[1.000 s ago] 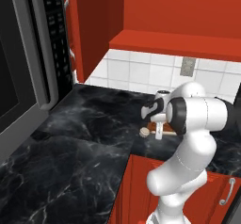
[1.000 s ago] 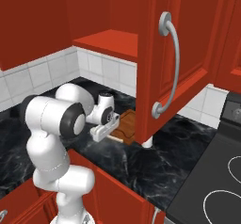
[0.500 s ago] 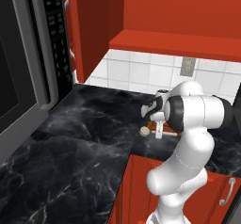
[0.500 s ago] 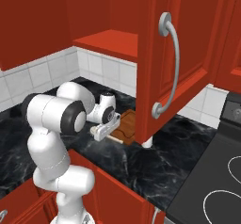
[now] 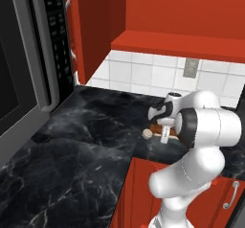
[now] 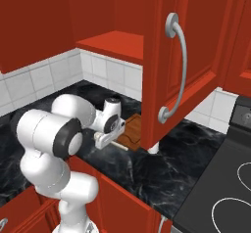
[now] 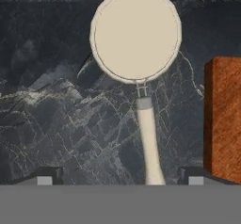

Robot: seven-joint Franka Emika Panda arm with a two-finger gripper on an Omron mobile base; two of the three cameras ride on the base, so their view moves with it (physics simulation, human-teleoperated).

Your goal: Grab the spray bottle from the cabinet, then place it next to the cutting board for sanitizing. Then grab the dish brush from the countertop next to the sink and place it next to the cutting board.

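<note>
— So, how did I have the arm posed?

— Folded low over the countertop (image 5: pixel 91 141), elbow bulging out front, with the gripper (image 7: pixel 120 180) pointing straight down at the marble.

— And the fingers?

— Spread wide, one tip (image 7: pixel 44 177) at each side of the hand view, gripping nothing.

— Where was the dish brush (image 7: pixel 137 58)?

— Lying flat on the marble right under the hand, its thin handle running up between the open fingertips to the round pale head beyond them.

— The cutting board (image 7: pixel 226 124)?

— Just beside the brush handle, on the far side of one fingertip. From the right base camera I saw it behind the gripper (image 6: pixel 105 138), near the open red cabinet door (image 6: pixel 181 65).
</note>
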